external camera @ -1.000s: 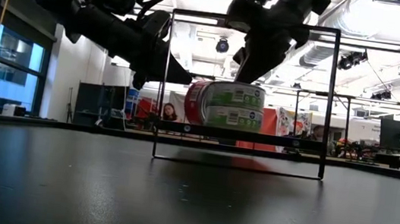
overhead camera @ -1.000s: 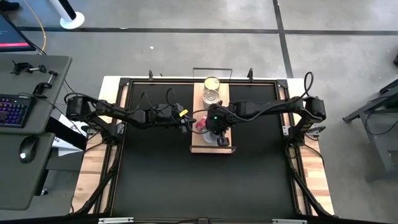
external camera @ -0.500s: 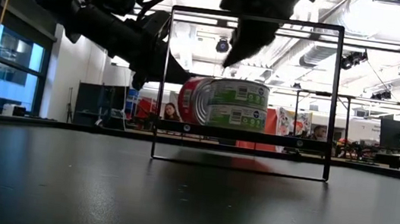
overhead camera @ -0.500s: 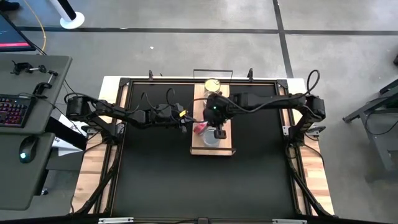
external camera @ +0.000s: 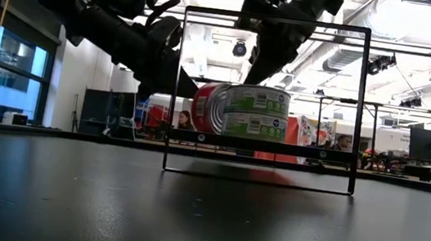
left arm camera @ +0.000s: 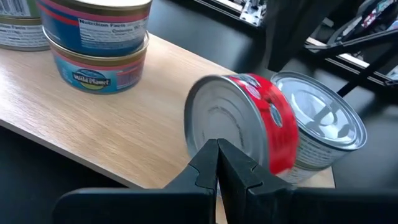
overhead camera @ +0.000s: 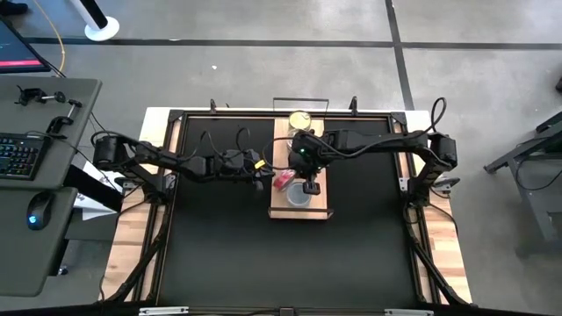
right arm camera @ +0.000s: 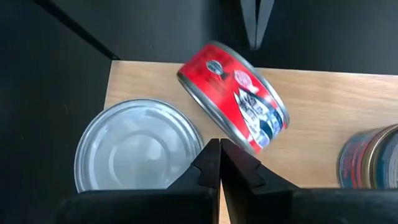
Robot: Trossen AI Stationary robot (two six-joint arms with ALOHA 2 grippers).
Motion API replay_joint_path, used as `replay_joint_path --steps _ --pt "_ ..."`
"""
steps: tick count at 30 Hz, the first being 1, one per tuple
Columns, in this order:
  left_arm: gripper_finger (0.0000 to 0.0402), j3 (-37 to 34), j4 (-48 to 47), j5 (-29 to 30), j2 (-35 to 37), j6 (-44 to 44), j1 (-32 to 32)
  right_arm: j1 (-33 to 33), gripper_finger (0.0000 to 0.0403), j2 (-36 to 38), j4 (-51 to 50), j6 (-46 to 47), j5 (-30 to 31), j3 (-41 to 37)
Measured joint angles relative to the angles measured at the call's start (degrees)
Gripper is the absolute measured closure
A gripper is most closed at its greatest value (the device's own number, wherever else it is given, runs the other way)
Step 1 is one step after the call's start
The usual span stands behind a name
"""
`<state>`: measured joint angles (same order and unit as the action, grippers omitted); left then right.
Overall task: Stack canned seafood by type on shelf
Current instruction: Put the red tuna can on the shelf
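The light-wood shelf (overhead camera: pixel 321 207) lies in the middle of the black table. At its near end stands a stack of two green-labelled tins with a silver lid (right arm camera: pixel 137 149). A red tin (left arm camera: pixel 267 118) stands tilted on its rim beside that stack, its side against it. Blue-labelled tins (left arm camera: pixel 96 43) are stacked farther along the plank. My left gripper (left arm camera: pixel 217 152) is shut, its tips at the red tin's flat silver face. My right gripper (right arm camera: pixel 219 155) is shut and hangs above the silver lid and the red tin, clear of both (external camera: pixel 252 77). My left gripper points its shut fingertips, nearly level and from the table's left, at the red tin's flat silver face (left arm camera: pixel 211 121). Whether the tips touch that face I cannot tell.
Thin black wire rails (external camera: pixel 176 83) rise at the shelf's short ends, and both arms reach in over its long sides. A gold-lidded tin (overhead camera: pixel 299 117) sits at the plank's far end. Black tabletop (overhead camera: pixel 219 254) lies all round the shelf.
My right gripper has risen off the near end of the shelf and drawn back a little toward the far edge, staying shut; the silver lid now shows under it. The red tin has tipped a little, and its flat face shows more in the low view.
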<state>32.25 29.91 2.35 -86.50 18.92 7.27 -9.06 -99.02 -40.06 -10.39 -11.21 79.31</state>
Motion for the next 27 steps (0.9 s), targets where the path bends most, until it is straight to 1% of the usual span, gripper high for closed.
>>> replay_joint_path --steps 9,21,27 --pt "0.0401 0.0 0.0 0.1 0.0 -0.6 -0.3 0.0 0.0403 -1.9 1.8 0.0 -0.4 0.0" --pt "0.0401 0.0 0.5 2.9 0.0 -0.6 -0.1 -0.1 0.0403 -2.3 3.6 0.1 2.0 0.0" --pt "0.0402 0.0 5.5 2.3 -3.1 0.6 -0.1 -0.1 0.0403 -3.6 4.4 0.5 2.7 0.0"
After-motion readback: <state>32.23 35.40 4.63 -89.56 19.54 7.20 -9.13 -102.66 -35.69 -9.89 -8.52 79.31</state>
